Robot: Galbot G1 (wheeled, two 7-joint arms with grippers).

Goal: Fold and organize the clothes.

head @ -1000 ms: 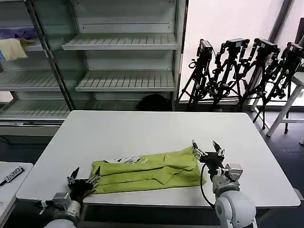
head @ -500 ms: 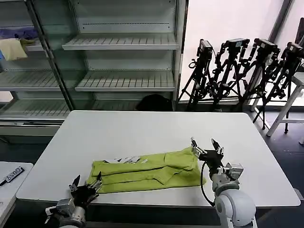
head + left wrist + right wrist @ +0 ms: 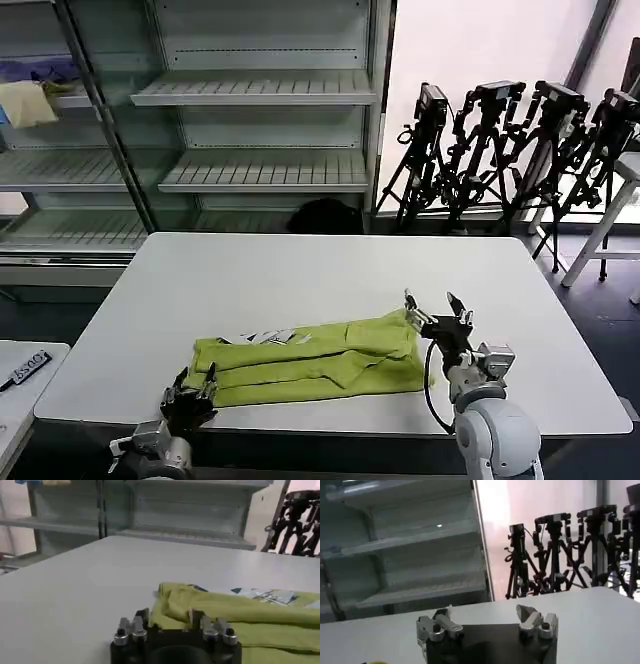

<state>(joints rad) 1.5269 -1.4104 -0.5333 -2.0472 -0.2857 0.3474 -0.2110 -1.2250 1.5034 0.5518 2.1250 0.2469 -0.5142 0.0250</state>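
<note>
T-shirt [image 3: 310, 360], lime green, lies folded into a long band near the counter's [image 3: 300, 275] front edge. Left gripper [image 3: 191, 396], jaws open, sits low at its left end, seemingly lined up to grasp; right gripper [image 3: 437, 317], jaws spread, hovers at the right end.

Strong daylight pours through the window [image 3: 470, 60] behind the tripods [image 3: 520, 150], washing it out to white. My table [image 3: 300, 270] is evenly lit, with faint shadows. The shelving [image 3: 200, 100] is dimmer. On my right wrist view, the background goes soft and hazy.
</note>
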